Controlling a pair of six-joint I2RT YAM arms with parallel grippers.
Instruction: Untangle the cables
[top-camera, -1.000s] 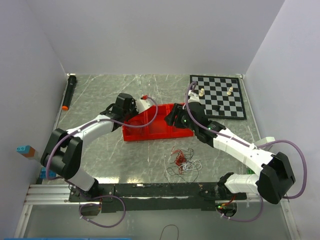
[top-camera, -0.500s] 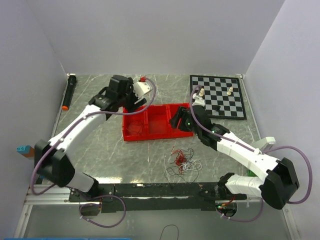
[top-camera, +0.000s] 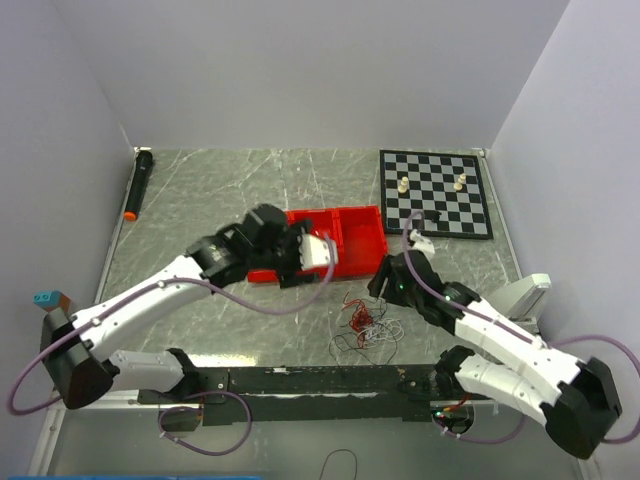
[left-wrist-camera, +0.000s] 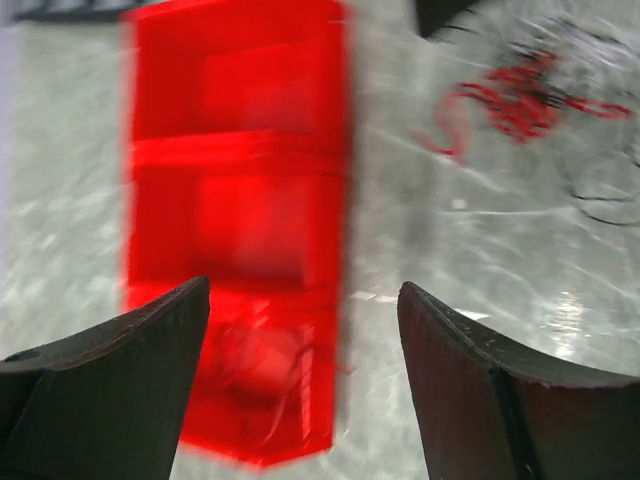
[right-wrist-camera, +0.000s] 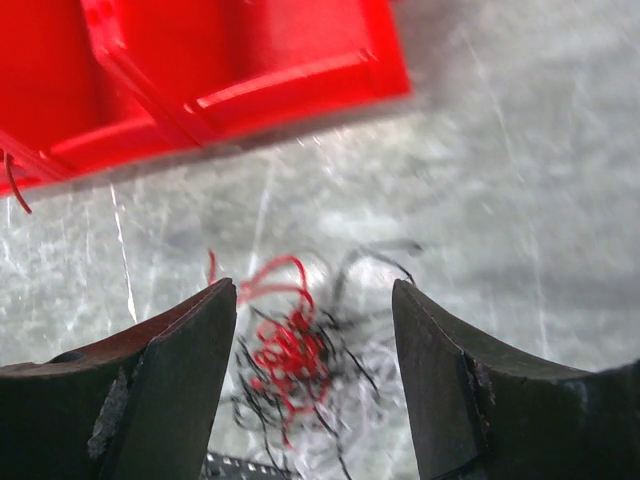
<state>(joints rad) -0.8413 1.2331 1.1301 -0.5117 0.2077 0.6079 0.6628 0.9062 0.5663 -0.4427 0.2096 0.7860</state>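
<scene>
Though in a knot, the cables (top-camera: 358, 316) a roundish clump, strands every way.

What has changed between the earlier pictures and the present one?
The left end effector came from the far side of the red tray toward the cables, jaws open. The right end effector drew back from the tray to above the cables, also open. Tray, cables and chessboard stayed put.

- I can't read any words, numbers, labels or signs in any of my three camera views.
- My left wrist view is too blurry to read anything.
</scene>
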